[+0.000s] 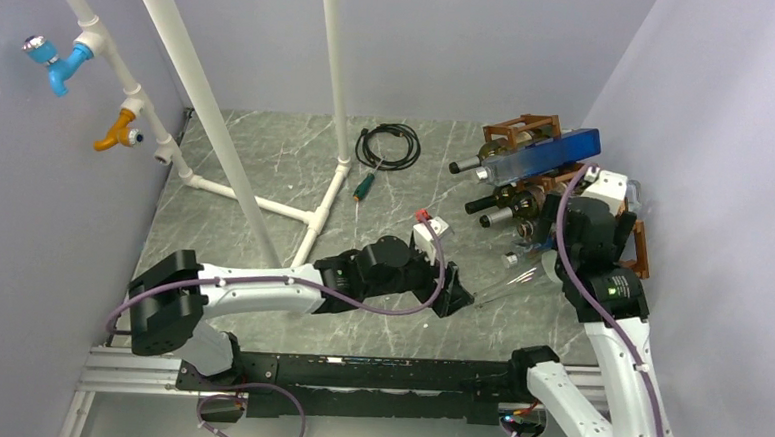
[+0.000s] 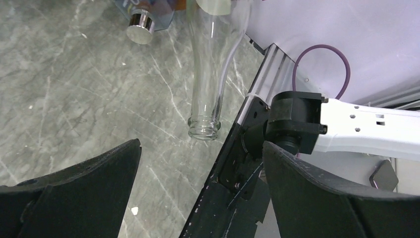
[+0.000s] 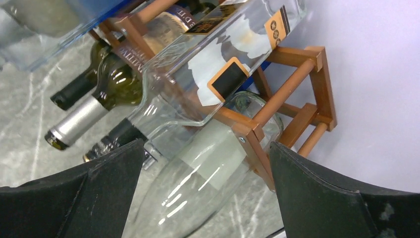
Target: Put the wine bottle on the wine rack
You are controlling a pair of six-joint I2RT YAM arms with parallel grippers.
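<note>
Top view: we see the wine rack [image 1: 526,123] at the far right of the tabletop [image 1: 266,162], close to the wall. It's loaded w/ a blue square bottle [image 1: 547,155] on top and dark bottles [image 1: 510,198] below, necks pointing left. The right arm [image 1: 595,229] hangs over the rack's near end and covers most of the wine bottle [image 1: 521,278]. Only its clear neck shows, lying low and aimed at the left fingers [image 1: 456,300], which sit near the mouth. A black cable coil [image 1: 388,144] lies well apart at the back.

Left wrist view: the left fingers are spread wide, w/ nothing btwn them but tabletop. The bottle's open mouth is just ahead, untouched. A silver-capped neck [image 2: 140,26] shows further back.

Right wrist view: the right fingers [image 3: 205,166] are spread too, one on each side of the clear, white-labelled bottle. Its base end sits inside a bottom cell of the rack, under a bar, w/ body and neck sticking out toward the camera. We can't tell if either finger touches the glass.
</note>
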